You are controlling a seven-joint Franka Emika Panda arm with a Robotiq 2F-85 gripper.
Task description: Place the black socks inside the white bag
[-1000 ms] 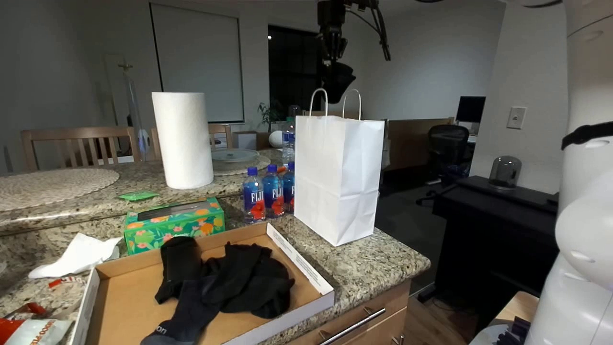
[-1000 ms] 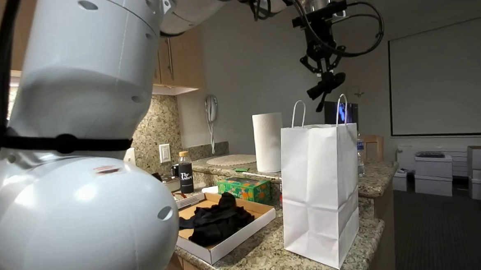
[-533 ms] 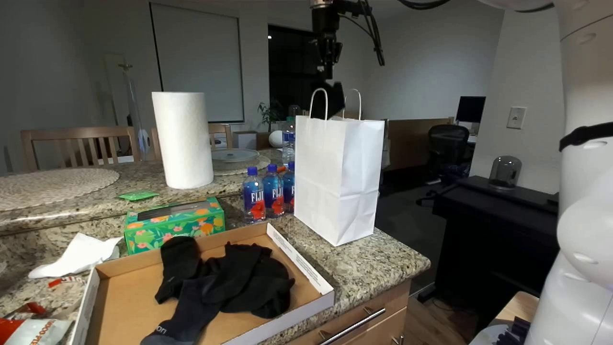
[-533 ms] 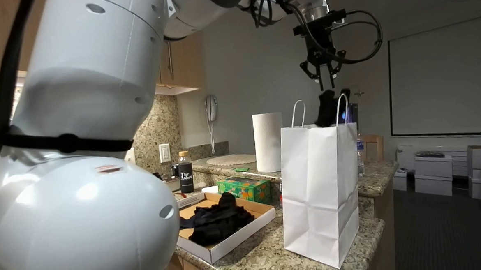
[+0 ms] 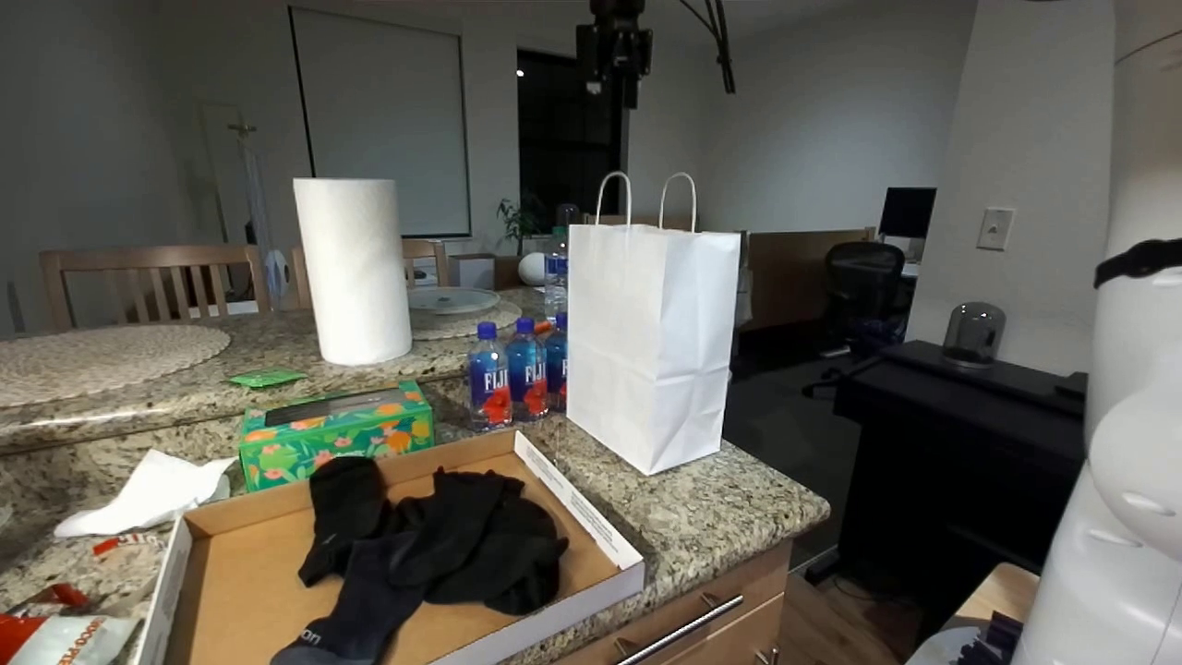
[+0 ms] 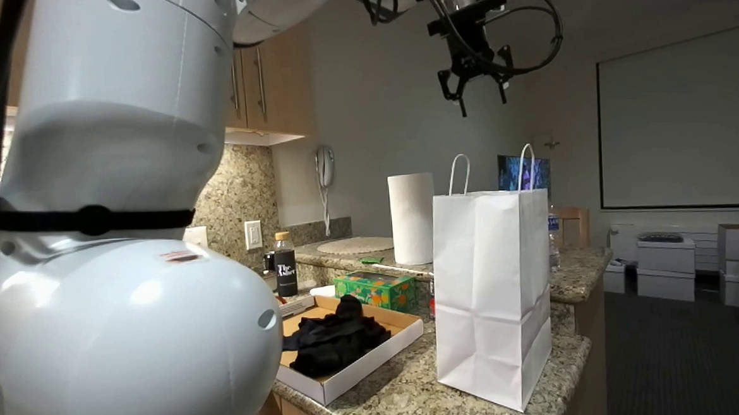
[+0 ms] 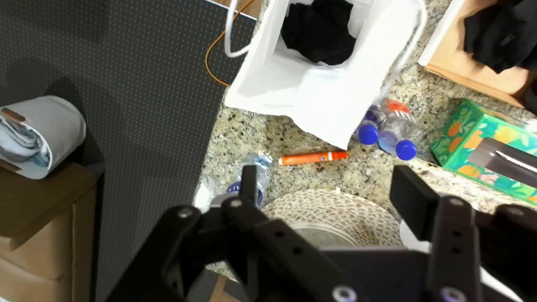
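The hand gapes wide, holding nothing, higher than the white paper bag. Crumpled black socks lie inside the bag, more black socks in the cardboard tray.

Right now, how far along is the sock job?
Partly done. Done: at least one black sock lies inside the white bag, seen through its open top in the wrist view; the exact count is unclear. In hand: nothing; the end effector is open, higher than the bag. Left: the sock pile in the cardboard tray, yet to be moved over.
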